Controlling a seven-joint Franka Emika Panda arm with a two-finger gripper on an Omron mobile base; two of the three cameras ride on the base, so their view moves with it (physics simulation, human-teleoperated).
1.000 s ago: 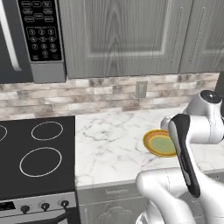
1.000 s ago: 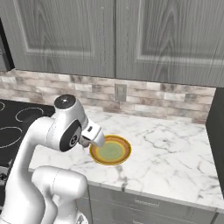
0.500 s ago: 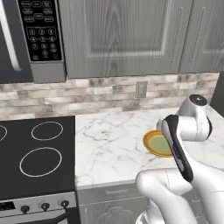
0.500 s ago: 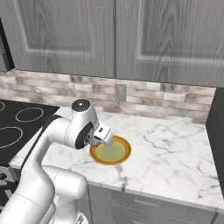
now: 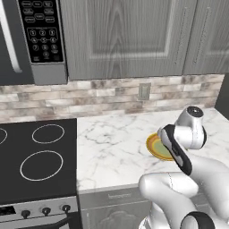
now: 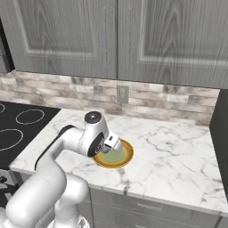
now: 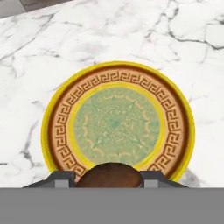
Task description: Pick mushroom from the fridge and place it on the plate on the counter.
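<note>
The small brown mushroom (image 7: pixel 111 174), clamped in the two-finger gripper (image 7: pixel 109 177), has been swung over the round yellow-rimmed plate (image 7: pixel 57 127) near the white marble counter's (image 7: pixel 35 57) front edge, so only lowering and release appear left.

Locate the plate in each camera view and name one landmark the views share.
Left base view: the plate lies right of centre on the counter, its right part hidden behind the arm.
Right base view: the plate lies at the centre, beside the arm's wrist.
Hand view: the plate lies at the middle, with the mushroom at the bottom edge.
Shared landmark: the veined marble counter around the plate.
</note>
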